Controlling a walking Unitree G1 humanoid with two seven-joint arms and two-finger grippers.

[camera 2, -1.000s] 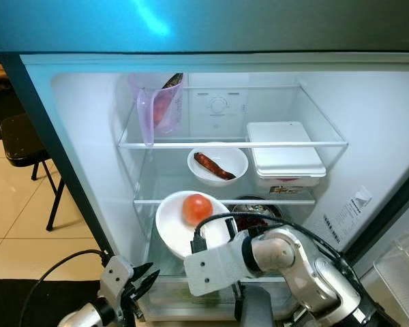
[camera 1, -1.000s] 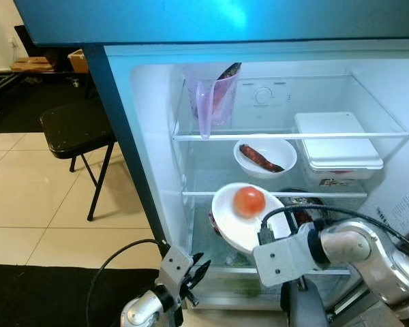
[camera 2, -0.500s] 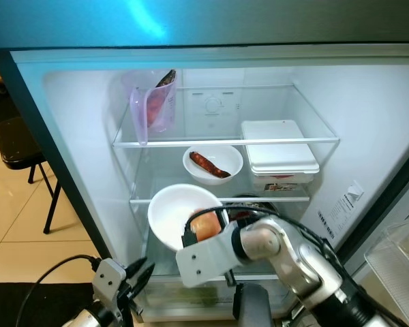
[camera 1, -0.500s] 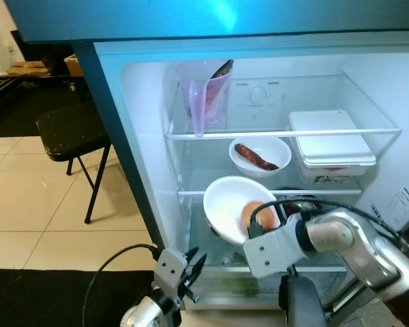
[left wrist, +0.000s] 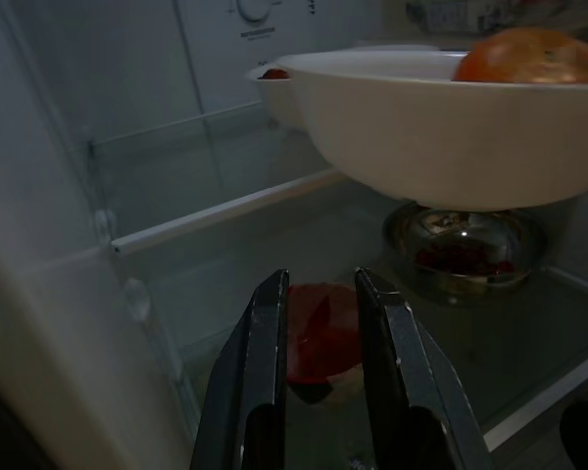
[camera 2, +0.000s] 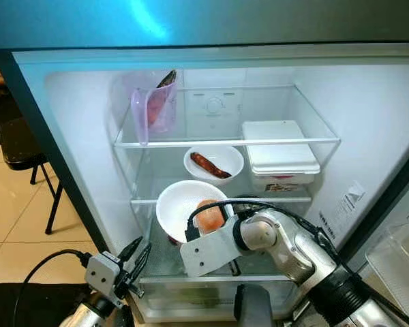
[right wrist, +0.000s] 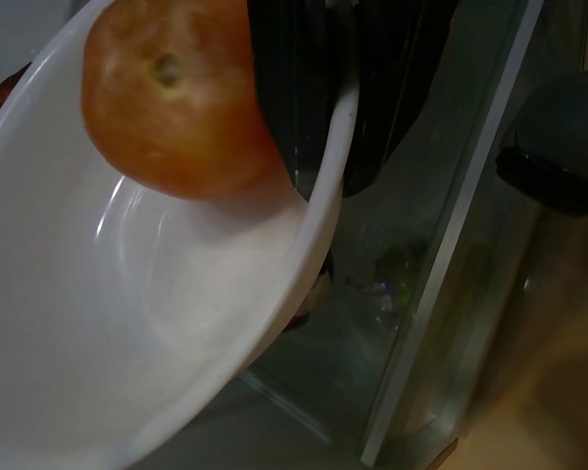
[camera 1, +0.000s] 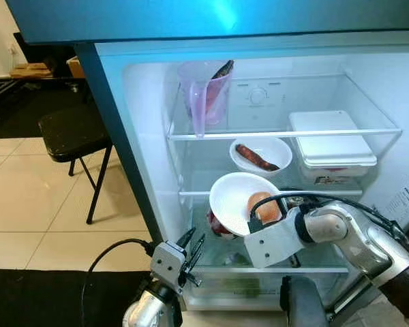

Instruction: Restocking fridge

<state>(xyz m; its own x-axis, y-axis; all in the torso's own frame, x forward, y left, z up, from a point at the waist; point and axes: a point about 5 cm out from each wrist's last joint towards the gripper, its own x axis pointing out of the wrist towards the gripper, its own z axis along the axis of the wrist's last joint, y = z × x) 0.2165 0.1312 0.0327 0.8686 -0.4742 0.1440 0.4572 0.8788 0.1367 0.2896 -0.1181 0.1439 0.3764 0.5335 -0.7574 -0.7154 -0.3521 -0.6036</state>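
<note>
My right gripper [right wrist: 325, 176] is shut on the rim of a white bowl [camera 1: 237, 197], one finger inside and one outside. The bowl is tilted, and a red-orange tomato [camera 1: 261, 204] lies against its lower side by the fingers [right wrist: 274, 88]. It hangs in the open fridge just in front of the lower glass shelf [camera 1: 204, 193]. My left gripper [camera 1: 191, 242] is low at the fridge's front left. It is open, holds nothing, and points in under the bowl [left wrist: 441, 127].
A purple jug [camera 1: 208, 92] stands on the top shelf. A small white bowl with a dark sausage-like piece [camera 1: 260, 155] sits on the middle shelf beside a white lidded box. Below are a steel bowl [left wrist: 465, 245] and something red [left wrist: 318, 333]. A black stool [camera 1: 75, 129] stands left.
The bowl has tipped and the tomato has rolled from its middle to the side by my right gripper's fingers. My left gripper has risen toward the fridge's lower front.
</note>
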